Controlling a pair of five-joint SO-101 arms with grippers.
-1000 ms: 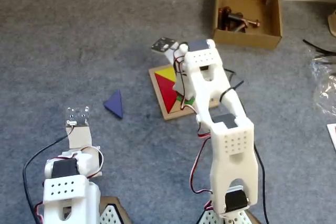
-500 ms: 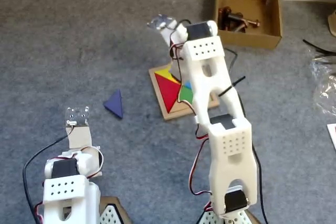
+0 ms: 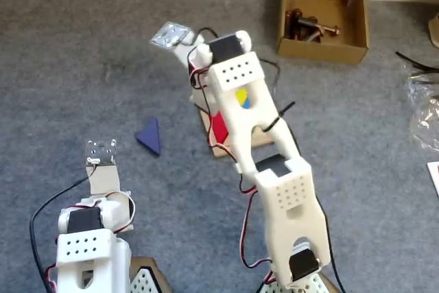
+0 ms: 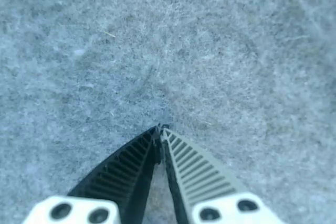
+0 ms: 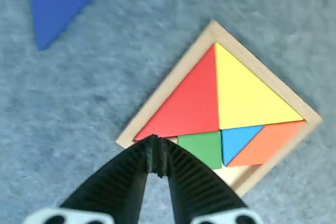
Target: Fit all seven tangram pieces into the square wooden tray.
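Right gripper point(image 5: 157, 163) is raised over the wooden tray point(image 5: 172, 82) corner, fingers together. Left gripper point(image 4: 160, 132) is likewise pressed together. From above, the right arm point(image 3: 236, 70) covers most of the tray.

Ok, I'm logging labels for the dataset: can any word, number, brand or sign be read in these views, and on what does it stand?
None can be read: no word, number or sign shows on the wooden tray, the loose blue triangle or the cardboard box.
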